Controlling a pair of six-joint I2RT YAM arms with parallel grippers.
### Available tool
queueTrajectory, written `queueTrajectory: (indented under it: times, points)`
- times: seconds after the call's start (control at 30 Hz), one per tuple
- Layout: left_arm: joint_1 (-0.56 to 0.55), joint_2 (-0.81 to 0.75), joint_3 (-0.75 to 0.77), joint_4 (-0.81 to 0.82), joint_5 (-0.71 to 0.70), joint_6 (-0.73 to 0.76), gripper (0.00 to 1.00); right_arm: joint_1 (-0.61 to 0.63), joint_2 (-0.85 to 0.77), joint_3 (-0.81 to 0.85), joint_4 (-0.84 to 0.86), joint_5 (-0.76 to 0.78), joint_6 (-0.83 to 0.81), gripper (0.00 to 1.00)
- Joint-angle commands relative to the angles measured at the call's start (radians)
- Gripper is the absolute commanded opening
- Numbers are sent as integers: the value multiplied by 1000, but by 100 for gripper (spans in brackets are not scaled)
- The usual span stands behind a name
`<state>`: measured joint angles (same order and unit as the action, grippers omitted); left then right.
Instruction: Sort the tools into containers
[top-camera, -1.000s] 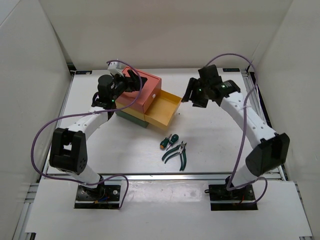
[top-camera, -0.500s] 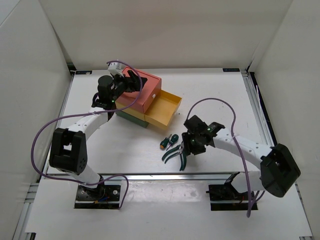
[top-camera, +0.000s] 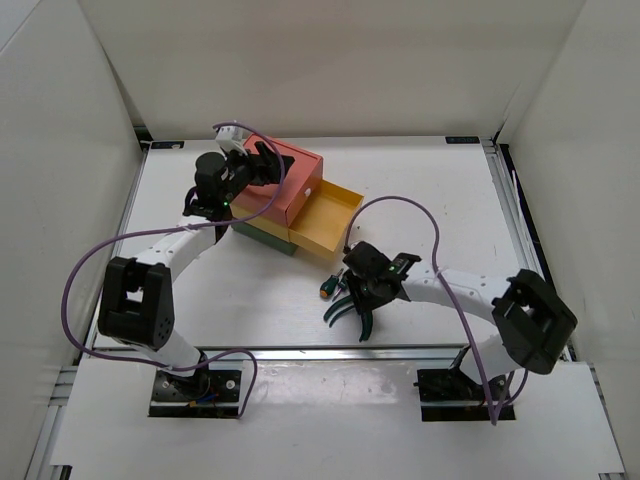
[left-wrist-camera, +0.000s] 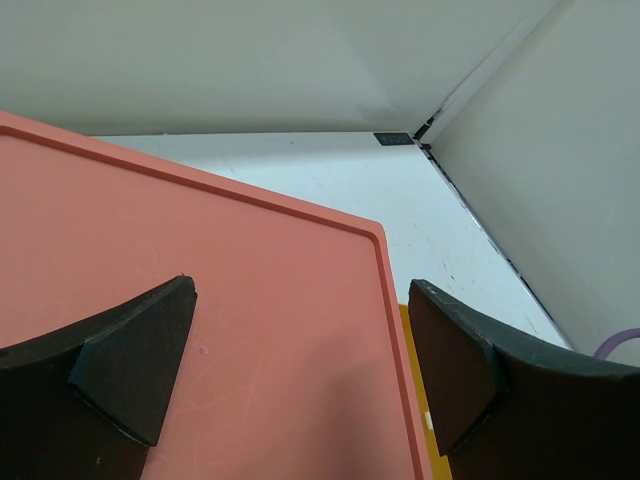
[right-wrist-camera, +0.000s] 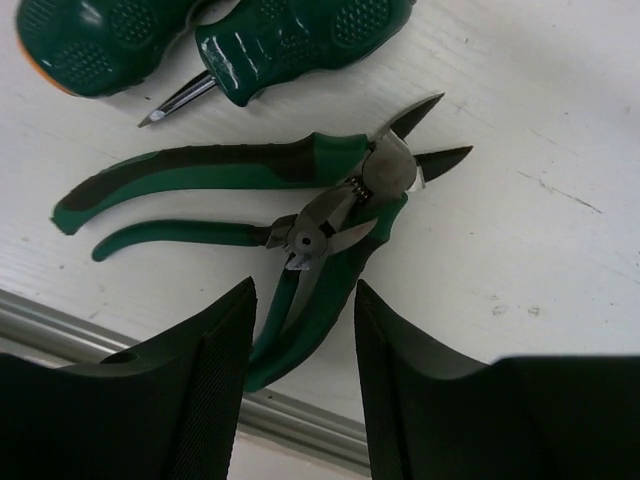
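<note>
Plainly, pliers (right-wrist-camera: 230, 165) with green-and-black handles lay on the bench (right-wrist-camera: 520, 200), steel tips parted; right pincer (right-wrist-camera: 305, 295) hung released above, left pincer (left-wrist-camera: 300, 300) released over the salmon-red box (left-wrist-camera: 200, 250).

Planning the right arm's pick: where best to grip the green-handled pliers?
Probably the near handle, from straight above: the pliers lie flat, handles splayed, and that handle lies right under the open right pincer, away from the screwdrivers.

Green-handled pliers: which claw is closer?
Right. The right claw hangs open directly over the pliers. The left claw is above the salmon-red box, well away from them.
</note>
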<state>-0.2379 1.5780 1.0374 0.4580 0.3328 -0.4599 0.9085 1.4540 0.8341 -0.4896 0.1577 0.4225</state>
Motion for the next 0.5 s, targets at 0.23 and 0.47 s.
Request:
queueTrajectory:
  times: [0.23, 0.47]
  points:
    - [9, 36, -123, -282, -8, -49, 99, 12, 111, 62, 17, -29, -67, 38]
    - [9, 36, -126, -278, -8, -52, 99, 24, 163, 111, -53, -1, -64, 28]
